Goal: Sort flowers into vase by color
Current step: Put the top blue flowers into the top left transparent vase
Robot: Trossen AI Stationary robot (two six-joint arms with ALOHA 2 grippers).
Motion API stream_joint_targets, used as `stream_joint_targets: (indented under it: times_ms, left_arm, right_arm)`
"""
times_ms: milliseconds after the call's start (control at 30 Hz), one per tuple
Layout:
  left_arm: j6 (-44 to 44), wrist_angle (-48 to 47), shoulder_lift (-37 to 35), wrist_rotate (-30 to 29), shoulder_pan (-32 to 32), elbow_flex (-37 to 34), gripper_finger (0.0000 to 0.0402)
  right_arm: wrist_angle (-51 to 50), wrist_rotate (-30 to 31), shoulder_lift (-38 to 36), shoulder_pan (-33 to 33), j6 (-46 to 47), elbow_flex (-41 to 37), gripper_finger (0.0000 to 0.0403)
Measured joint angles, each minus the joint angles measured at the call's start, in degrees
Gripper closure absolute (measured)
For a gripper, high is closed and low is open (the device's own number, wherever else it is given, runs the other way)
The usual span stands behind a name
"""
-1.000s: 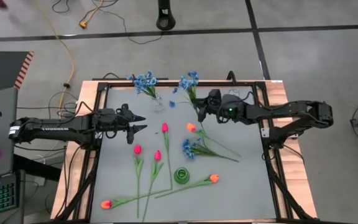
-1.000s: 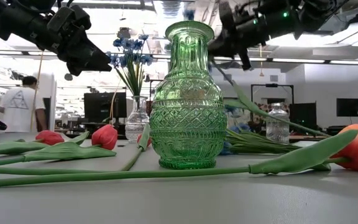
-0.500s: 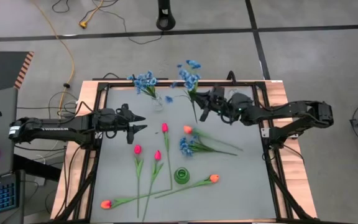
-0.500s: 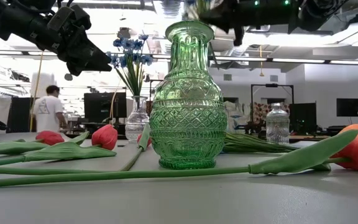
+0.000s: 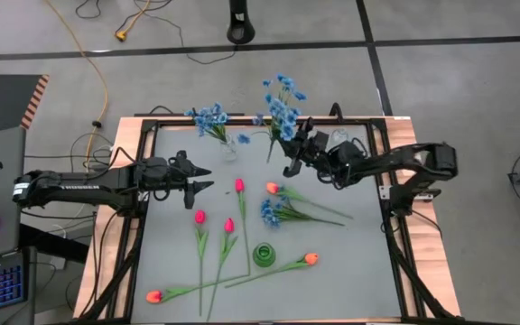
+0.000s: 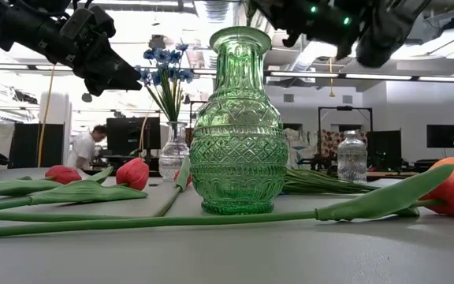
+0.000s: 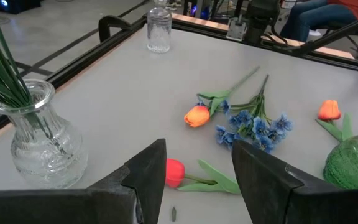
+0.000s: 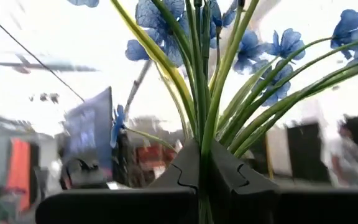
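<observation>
My right gripper (image 5: 289, 163) is over the table's far middle, shut on a bunch of blue flowers (image 5: 282, 104) raised above the table. My left gripper (image 5: 202, 177) hovers open at the left, touching nothing. A clear vase (image 5: 229, 146) at the far edge holds another blue bunch (image 5: 208, 116) by its stems. A third blue bunch (image 5: 273, 212), three pink-red tulips (image 5: 239, 185) (image 5: 199, 217) (image 5: 228, 224) and three orange tulips (image 5: 273, 188) (image 5: 311, 258) (image 5: 153, 295) lie flat on the table. The green vase (image 5: 264, 255) stands upright near the front. My right gripper pinches the blue bunch's green stems (image 8: 205, 140) between its two fingers, several stems together, fingers (image 8: 179, 171) across them. The bunch is lifted clear of the table. Its blossoms (image 8: 160, 15) fan out beyond the fingertips, toward the far edge in the high view.
A small clear bottle (image 7: 159, 30) stands near the table's far right corner, by the right arm. The black frame rail (image 5: 143, 208) runs round the table. A person (image 6: 91, 143) stands in the room behind. Bare table lies at the right (image 5: 359, 262).
My right gripper has turned and risen while staying over the far middle. The blue bunch has swung up with it: its trailing stems have left the table and its blossoms have moved toward the far edge. The left arm has kept still.
</observation>
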Motion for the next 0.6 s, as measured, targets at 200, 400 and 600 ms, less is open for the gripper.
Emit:
stream_joint_targets:
  times_ms: [200,400,600]
  left_arm:
    - [0.0,0.0,0.0,0.0,0.0,0.0,0.0231]
    - [0.0,0.0,0.0,0.1,0.0,0.0,0.0231]
    - [0.0,2.5,0.0,0.2,0.0,0.0,0.0231]
  right_arm:
    - [1.0,-2.0,7.8,-2.6,0.6,3.7,0.0367]
    - [2.8,-4.0,14.0,-3.0,0.7,10.1,0.0367]
    - [2.3,-7.2,17.9,-2.6,0.9,15.3,0.0367]
